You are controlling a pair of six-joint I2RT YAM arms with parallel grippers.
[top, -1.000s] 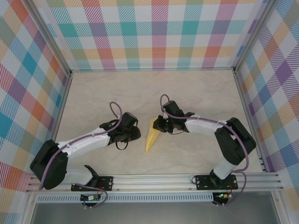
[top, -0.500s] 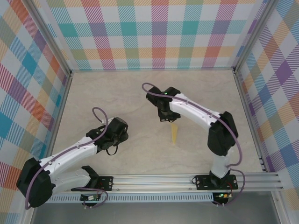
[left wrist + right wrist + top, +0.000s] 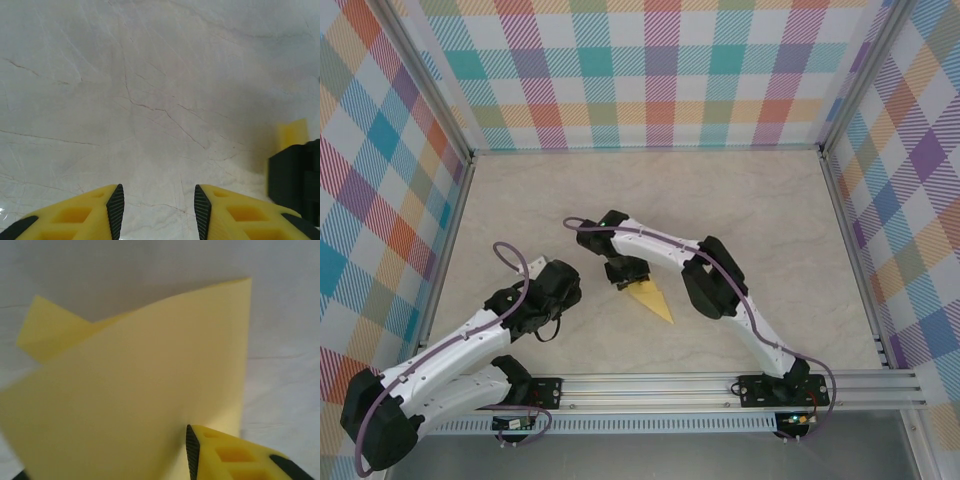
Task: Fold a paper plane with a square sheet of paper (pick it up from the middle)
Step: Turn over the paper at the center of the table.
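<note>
the right tool [image 3: 625,273] sits at the wide end of the yellow paper wedge [image 3: 653,299], a little left of the counter's middle. in its wrist view one yellow finger [image 3: 225,456] with a black pad shows at the lower right, the pad's edge against the paper. the sheet rises in front of the other finger and hides nearly all of it, so i cannot tell whether this tool is pinching the paper or standing loose around it. up close the paper is a broad creased flap, with a smaller corner poking out behind it at the upper left. from above, the wedge lies on the counter [image 3: 770,220], its point aimed toward the near right. the right arm [image 3: 720,290] reaches across from its base at the near right, its elbow just right of the wedge.

the left tool [image 3: 157,202] stands partly spread and holds nothing, with bare marbled counter between its two black pads. at the right edge of its wrist view a bit of the yellow paper shows beside the dark body of the right tool. from above, the left tool is near the wedge on its left, not touching it. checked walls [image 3: 650,70] close the counter on three sides, and an aluminium rail [image 3: 650,385] runs along the near edge.
</note>
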